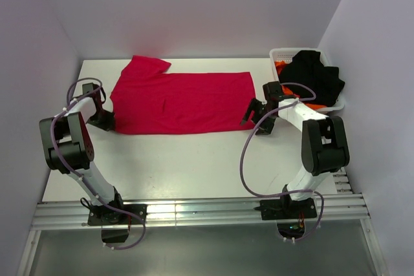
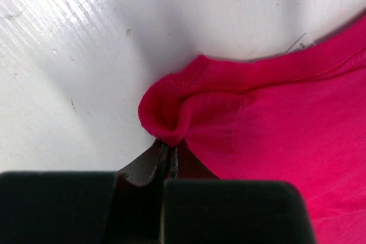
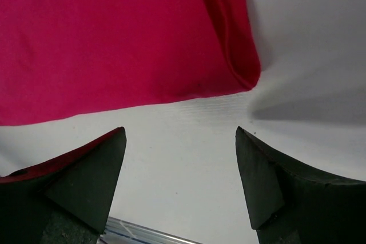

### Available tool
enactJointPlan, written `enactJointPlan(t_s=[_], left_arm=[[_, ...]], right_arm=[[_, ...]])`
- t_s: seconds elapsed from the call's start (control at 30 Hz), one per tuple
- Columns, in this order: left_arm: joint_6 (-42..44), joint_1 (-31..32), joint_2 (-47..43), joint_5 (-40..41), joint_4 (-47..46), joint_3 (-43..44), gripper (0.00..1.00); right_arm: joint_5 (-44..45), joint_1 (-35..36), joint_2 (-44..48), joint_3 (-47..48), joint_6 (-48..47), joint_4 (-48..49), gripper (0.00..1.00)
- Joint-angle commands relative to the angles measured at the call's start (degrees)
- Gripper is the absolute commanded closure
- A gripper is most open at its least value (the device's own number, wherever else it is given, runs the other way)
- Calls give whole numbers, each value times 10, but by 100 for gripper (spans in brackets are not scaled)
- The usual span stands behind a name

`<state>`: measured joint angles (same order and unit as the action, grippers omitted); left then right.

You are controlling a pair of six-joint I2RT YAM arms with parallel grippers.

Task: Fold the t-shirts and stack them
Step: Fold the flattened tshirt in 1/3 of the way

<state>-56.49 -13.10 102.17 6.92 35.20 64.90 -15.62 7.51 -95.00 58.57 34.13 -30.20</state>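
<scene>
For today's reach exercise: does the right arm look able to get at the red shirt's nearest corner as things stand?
Probably yes: the right arm's open fingers sit just short of the red shirt, its corner straight ahead, with only bare table between.
</scene>
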Motion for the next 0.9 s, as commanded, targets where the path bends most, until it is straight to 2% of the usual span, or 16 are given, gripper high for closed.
enactJointPlan(t_s=[0.0,0.17,0.43,0.63,0.73,0.77,0.83,0.87], left_arm=[[15,-6,-12,3,17,26,100],[25,-10,-19,-6,18,25,100],[44,-15,-19,-13,15,21,100],[52,-24,-13,-28,10,24,100],[59,-28,-3,-30,10,33,100],[60,-29,1,-31,9,34,100],[64,-33,6,-36,7,36,100],[66,-35,9,-36,7,36,100]], right_arm=[[45,7,3,-12,24,9,16],[88,8,3,-21,42,14,16],[116,8,-55,29,52,5,17],[126,8,-91,72,62,-4,26],[132,8,-111,95,62,-14,45],[135,8,-116,106,63,-16,58],[137,8,-126,114,63,-25,75],[142,7,-126,118,64,-28,99]])
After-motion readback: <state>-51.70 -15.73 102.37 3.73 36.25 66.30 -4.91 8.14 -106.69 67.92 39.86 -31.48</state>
